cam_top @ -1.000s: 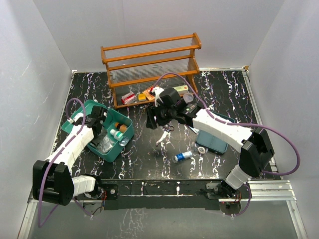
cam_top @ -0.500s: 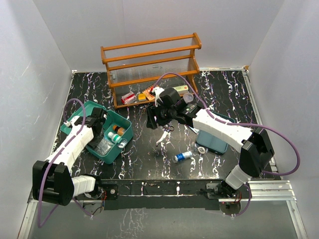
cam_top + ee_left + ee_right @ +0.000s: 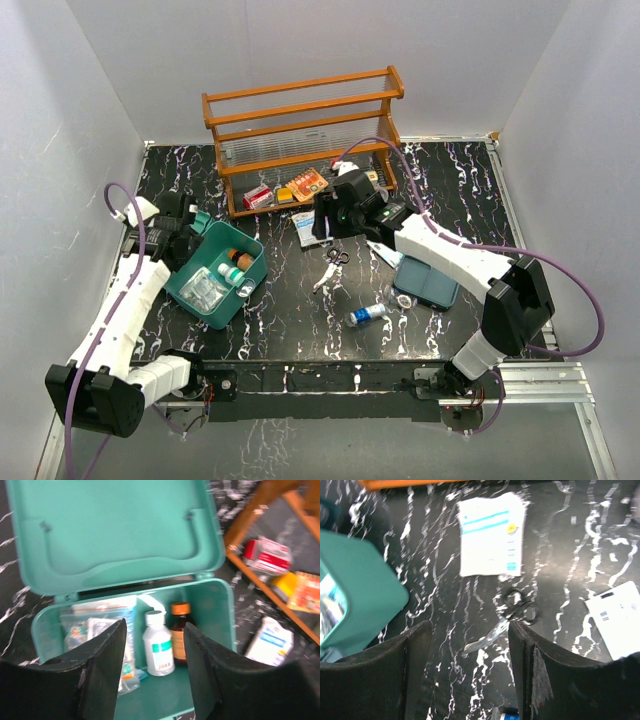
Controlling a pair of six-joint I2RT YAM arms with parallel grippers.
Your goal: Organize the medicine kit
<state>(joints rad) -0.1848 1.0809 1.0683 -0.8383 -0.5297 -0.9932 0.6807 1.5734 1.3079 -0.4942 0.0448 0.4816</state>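
Note:
The teal medicine kit lies open at the left, its lid raised. Inside stand a white bottle and an amber bottle, beside clear plastic packets. My left gripper is open and empty, above the kit's lid; in the left wrist view it frames the kit's inside. My right gripper is open and empty above the table centre, over black-handled scissors and near a white packet. The kit's corner shows at its left.
The orange-brown shelf rack stands at the back with a red box and an orange packet on its lowest level. A blue-grey tray lies at the right. A blue-and-white bottle and a small white ring lie in front.
My left arm pulled back up and left, out of the kit. My right gripper moved back and right, and the white packet and scissors beneath it now show.

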